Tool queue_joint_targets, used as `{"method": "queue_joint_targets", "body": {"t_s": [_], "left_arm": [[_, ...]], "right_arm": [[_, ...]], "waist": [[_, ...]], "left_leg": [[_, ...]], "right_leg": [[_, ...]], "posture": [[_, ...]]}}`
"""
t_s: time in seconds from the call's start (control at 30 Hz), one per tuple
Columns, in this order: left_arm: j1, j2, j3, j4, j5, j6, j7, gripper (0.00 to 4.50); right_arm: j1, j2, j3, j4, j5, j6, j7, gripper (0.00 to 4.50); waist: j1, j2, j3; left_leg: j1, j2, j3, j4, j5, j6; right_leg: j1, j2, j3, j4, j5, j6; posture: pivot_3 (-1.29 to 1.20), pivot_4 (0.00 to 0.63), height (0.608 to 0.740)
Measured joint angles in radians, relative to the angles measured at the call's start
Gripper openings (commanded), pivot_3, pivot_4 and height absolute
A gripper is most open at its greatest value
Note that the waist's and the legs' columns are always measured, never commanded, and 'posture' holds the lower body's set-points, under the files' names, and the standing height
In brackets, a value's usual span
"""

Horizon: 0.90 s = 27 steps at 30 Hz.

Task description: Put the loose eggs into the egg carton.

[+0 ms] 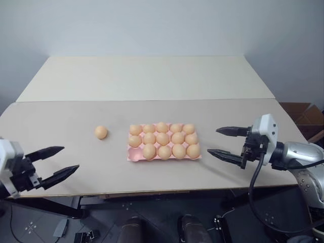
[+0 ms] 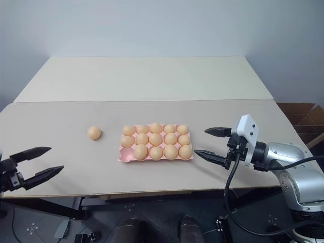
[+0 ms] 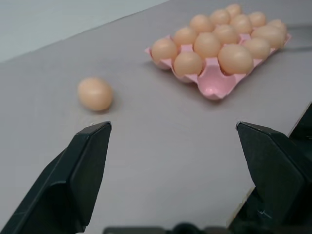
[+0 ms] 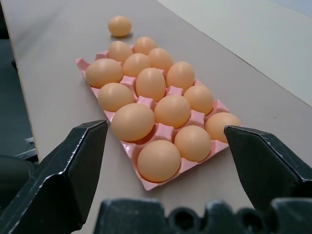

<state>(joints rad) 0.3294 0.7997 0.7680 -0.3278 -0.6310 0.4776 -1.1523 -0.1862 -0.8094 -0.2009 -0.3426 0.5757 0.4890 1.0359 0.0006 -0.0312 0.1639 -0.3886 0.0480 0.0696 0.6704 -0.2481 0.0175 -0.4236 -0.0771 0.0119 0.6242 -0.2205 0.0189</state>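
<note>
Carton (image 1: 132,158) sits at frame centre: fourteen cups filled, near-left corner cup vacant. One loose egg (image 1: 101,132) remains on table (image 1: 66,121), just left of carton. My left gripper (image 1: 59,163) spread, empty, lower left. My right gripper (image 1: 224,141) spread, empty, right of carton.

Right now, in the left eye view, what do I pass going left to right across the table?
Left gripper, open → the loose egg on the table → the egg carton, with one empty cup at its near left corner → right gripper, open.
</note>
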Motion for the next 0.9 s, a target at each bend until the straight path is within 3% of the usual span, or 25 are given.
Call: {"method": "queue_joint_targets", "body": {"t_s": [0.47, 0.63, 0.9], "left_arm": [[0.027, -0.006, 0.027, -0.134, -0.11, 0.09, 0.124, 4.47], [-0.134, -0.021, -0.026, -0.153, -0.12, 0.22, 0.401, 4.47], [-0.425, -0.106, -0.214, -0.11, -0.115, 0.444, 0.793, 4.47]], "right_arm": [[0.023, -0.007, -0.004, 0.005, 0.002, -0.001, 0.028, 4.5], [-0.017, -0.006, -0.005, 0.011, 0.009, 0.005, 0.022, 4.5], [0.014, -0.015, -0.017, -0.019, 0.035, 0.021, -0.007, 4.5]], "waist": [[0.002, -0.001, 0.0], [0.008, -0.001, 0.0], [0.01, -0.002, -0.001]], "left_leg": [[0.001, 0.001, 0.0, 0.0, 0.0, 0.0], [0.002, 0.0, 0.0, 0.0, 0.0, 0.0], [0.0, -0.002, -0.001, 0.0, 0.0, 0.0]], "right_leg": [[0.0, 0.001, 0.0, 0.001, -0.001, 0.0], [0.001, 0.001, 0.001, 0.002, 0.001, 0.003], [0.001, 0.001, 0.001, 0.001, 0.007, 0.006]], "posture": [[0.0, 0.15, 0.74], [0.0, 0.15, 0.74], [0.0, 0.15, 0.74]]}}
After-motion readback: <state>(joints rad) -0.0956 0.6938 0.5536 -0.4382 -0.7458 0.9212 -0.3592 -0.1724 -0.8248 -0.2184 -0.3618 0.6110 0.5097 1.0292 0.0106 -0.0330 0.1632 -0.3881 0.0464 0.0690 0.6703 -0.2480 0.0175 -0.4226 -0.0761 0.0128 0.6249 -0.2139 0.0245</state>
